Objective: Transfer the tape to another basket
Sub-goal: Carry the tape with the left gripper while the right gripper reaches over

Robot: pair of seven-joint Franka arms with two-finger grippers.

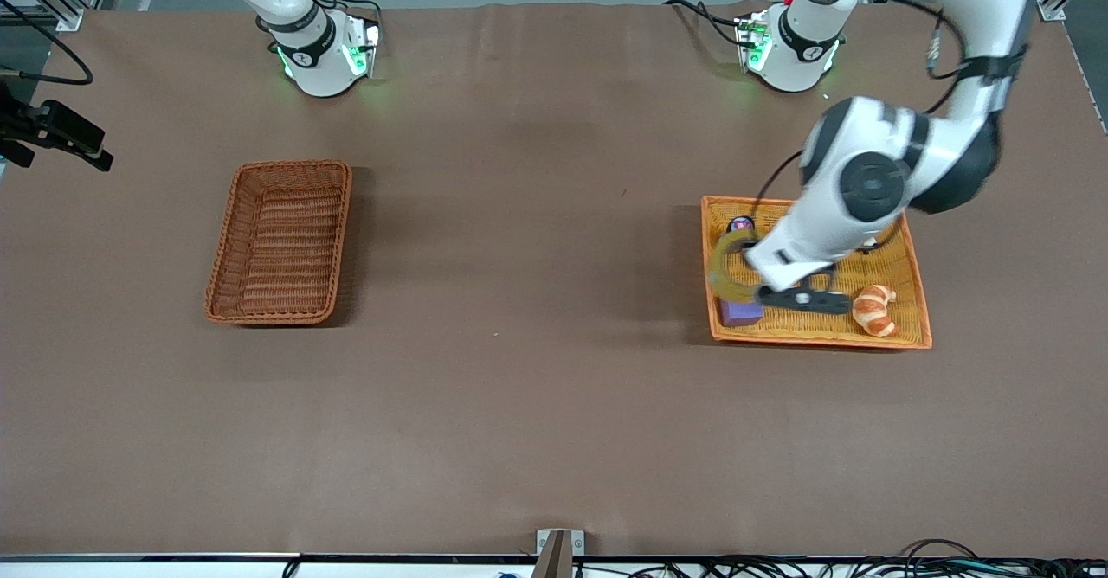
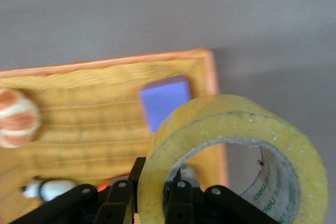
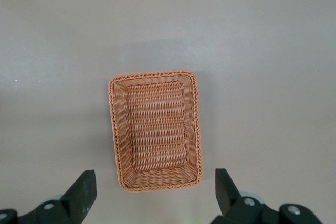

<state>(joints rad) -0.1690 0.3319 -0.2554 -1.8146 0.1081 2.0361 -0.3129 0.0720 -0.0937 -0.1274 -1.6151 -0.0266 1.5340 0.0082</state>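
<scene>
The tape (image 1: 725, 268), a yellowish translucent roll, hangs just above the corner of the yellow tray (image 1: 818, 338) that lies toward the right arm's end. My left gripper (image 1: 751, 289) is shut on it. In the left wrist view one finger sits outside the tape (image 2: 210, 124) and the other inside its core, so my left gripper (image 2: 156, 174) pinches the roll's wall. The reddish-brown wicker basket (image 1: 281, 240) stands empty toward the right arm's end of the table. My right gripper (image 3: 155, 181) hangs open high over the basket (image 3: 155, 129) and holds nothing; its fingers show at the left edge of the front view.
In the yellow tray lie a purple block (image 1: 741, 311), a croissant toy (image 1: 874, 310) and a small dark object (image 1: 742, 224). The left wrist view shows the block (image 2: 165, 100) and the croissant (image 2: 16, 118) under the tape. Bare brown tabletop separates tray and basket.
</scene>
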